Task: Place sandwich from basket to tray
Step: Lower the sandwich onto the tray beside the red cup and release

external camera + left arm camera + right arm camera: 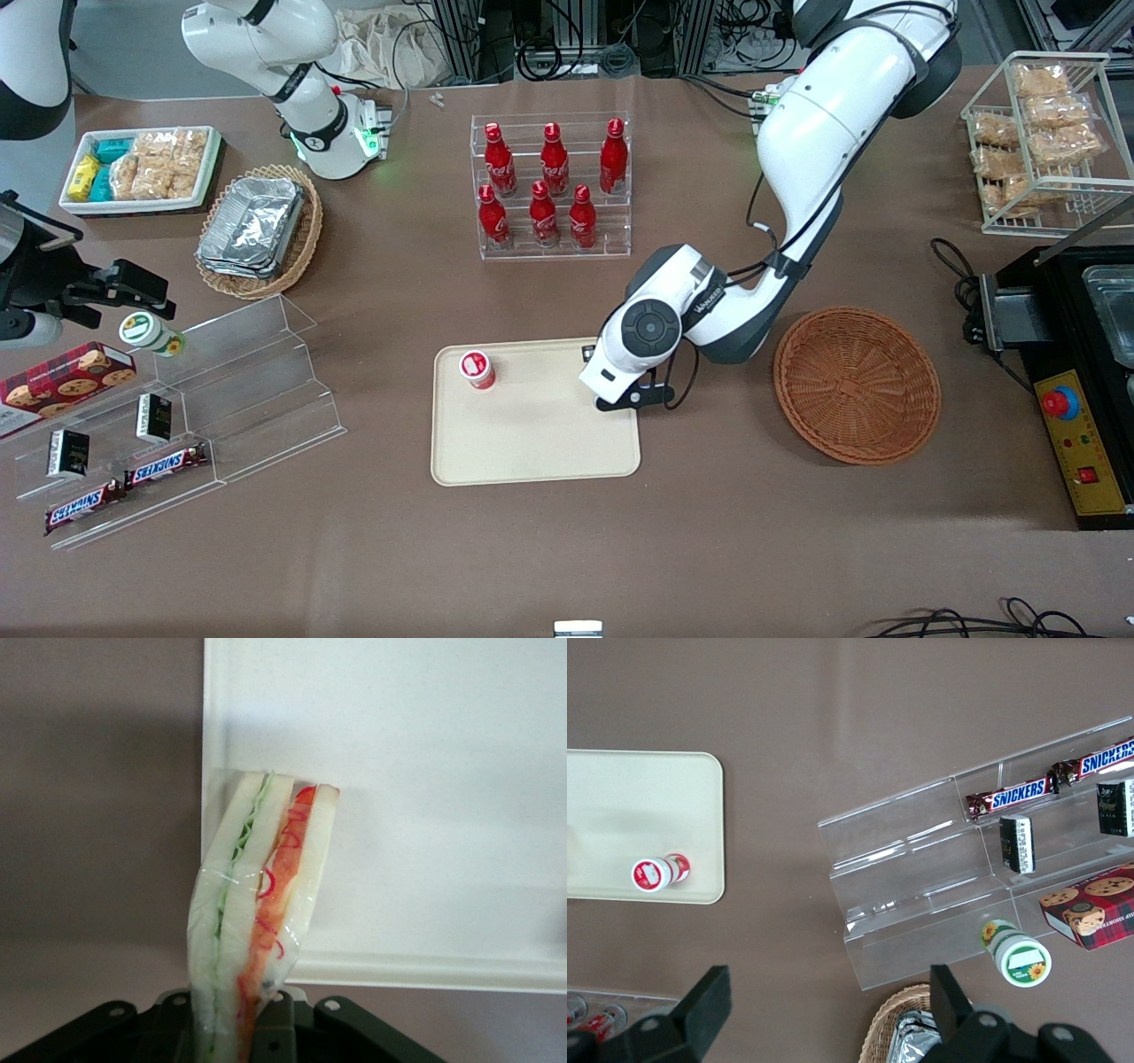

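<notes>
Brown cloth covers the whole table, and the left arm reaches down over the middle of it. Its gripper (617, 400) hangs over the edge of the tray (532, 443) on the side toward the basket (856, 384), fingers clamped on the sandwich (257, 912). In the wrist view the wedge sticks out from between the black fingers (345, 1028), wrapped in clear film, green filling showing in one slice and orange-red in the other. Under it sits the tray's (399, 771) rim and pale floor, with bare cloth right beside. From the front the sandwich itself is hidden by the wrist.

A small red-capped cup (477, 369) lies on the tray, near the gripper and farther toward the parked arm's end. The basket rests on the cloth near the gripper, toward the working arm's end, with nothing in it. Farther from the front camera than the gripper stands a clear rack of red bottles (549, 186). Well away toward the parked arm's end are a clear stepped shelf (221, 399) with Snickers bars (124, 487), a tan basket of foil containers (257, 230) and a white tray of snacks (142, 168).
</notes>
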You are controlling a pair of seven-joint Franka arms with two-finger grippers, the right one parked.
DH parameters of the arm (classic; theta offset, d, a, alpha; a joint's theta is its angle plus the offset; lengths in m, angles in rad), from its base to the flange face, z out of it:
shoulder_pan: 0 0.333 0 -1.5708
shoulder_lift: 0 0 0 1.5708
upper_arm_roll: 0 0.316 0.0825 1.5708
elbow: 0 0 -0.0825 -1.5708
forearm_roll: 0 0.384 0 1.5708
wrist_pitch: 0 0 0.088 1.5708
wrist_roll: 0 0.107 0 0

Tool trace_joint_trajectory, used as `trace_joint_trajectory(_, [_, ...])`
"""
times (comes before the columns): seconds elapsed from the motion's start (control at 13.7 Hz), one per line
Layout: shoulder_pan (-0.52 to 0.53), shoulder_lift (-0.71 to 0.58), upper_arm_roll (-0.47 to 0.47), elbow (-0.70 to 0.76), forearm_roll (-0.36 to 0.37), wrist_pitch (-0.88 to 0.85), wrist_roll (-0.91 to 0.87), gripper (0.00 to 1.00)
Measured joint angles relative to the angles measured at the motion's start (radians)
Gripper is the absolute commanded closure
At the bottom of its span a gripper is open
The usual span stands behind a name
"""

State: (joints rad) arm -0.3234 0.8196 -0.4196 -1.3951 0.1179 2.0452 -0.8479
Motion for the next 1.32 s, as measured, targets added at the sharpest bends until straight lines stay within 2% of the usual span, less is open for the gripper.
trace_joint_trajectory(0.44, [-0.001,0.017,0.028,0.012,0.024,0.075,0.000,1.00])
trace_joint_trajectory(0.51, [-0.001,0.018,0.030,0.017,0.026,0.076,0.000,0.95])
trace_joint_trajectory(0.59, [0.000,0.021,0.033,0.023,0.030,0.076,0.000,0.73])
trace_joint_trajectory(0.73, [0.000,0.036,0.035,0.036,0.042,0.078,-0.001,0.40])
trace_joint_trajectory(0.8, [-0.001,0.043,0.034,0.042,0.044,0.083,-0.003,0.16])
trace_joint_trajectory(0.88, [-0.002,0.046,0.034,0.046,0.046,0.087,-0.006,0.00])
trace_joint_trajectory(1.32, [-0.004,0.039,0.041,0.073,0.063,0.087,-0.015,0.00])
